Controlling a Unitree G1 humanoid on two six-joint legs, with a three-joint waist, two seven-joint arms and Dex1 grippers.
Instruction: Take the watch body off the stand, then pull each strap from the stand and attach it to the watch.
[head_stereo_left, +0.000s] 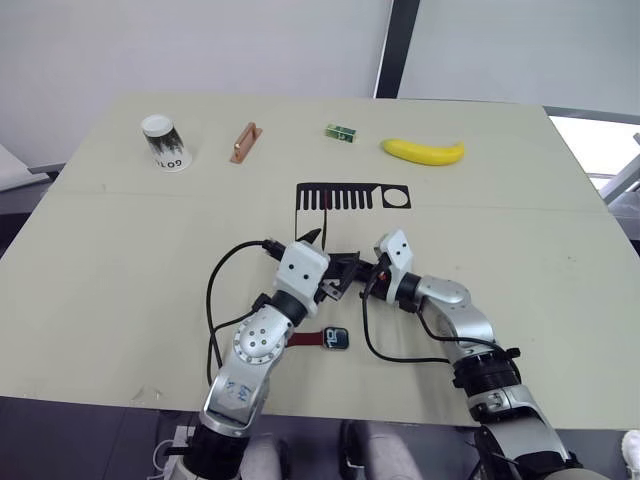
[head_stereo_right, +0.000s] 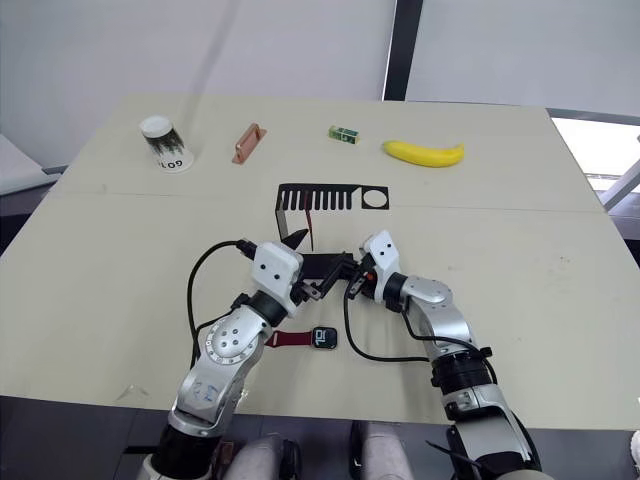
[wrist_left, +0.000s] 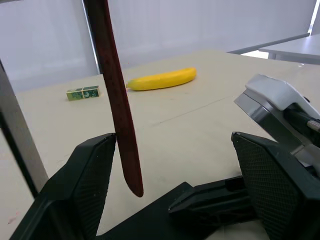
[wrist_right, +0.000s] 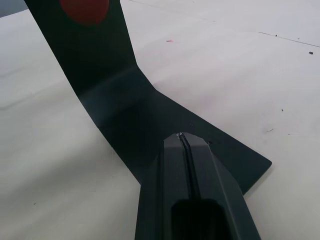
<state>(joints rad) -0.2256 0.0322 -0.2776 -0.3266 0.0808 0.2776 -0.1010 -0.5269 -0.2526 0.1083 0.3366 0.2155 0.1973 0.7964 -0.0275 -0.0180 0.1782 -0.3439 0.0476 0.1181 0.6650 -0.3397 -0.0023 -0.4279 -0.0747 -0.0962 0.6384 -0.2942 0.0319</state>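
1. We see the stand (head_stereo_right: 325, 200) near the middle of the surface (head_stereo_right: 100, 260). Its slotted top plate runs side to side, with the round hole at its right end.
2. One dark-red strap (wrist_left: 119, 100) hangs straight down from the top plate, its rounded tip pointing at the stand's base.
3. The watch body (head_stereo_right: 323, 338) lies flat on the surface, close to the robot and in front of the stand. A second strap (head_stereo_right: 290, 339) is joined to its left side and lies flat, pointing left.
4. Our left pincer (wrist_left: 175, 200) is spread wide, with the hanging strap just beside one finger.
5. Our right pincer (wrist_right: 186, 145) is clenched tight with nothing in it, its tip over the stand's flat base.
6. Well behind the stand sit a cup (head_stereo_right: 163, 142), a copper bar (head_stereo_right: 246, 143), a small green block (head_stereo_right: 343, 133) and a banana (head_stereo_right: 424, 152). There is lots of open room on both sides.
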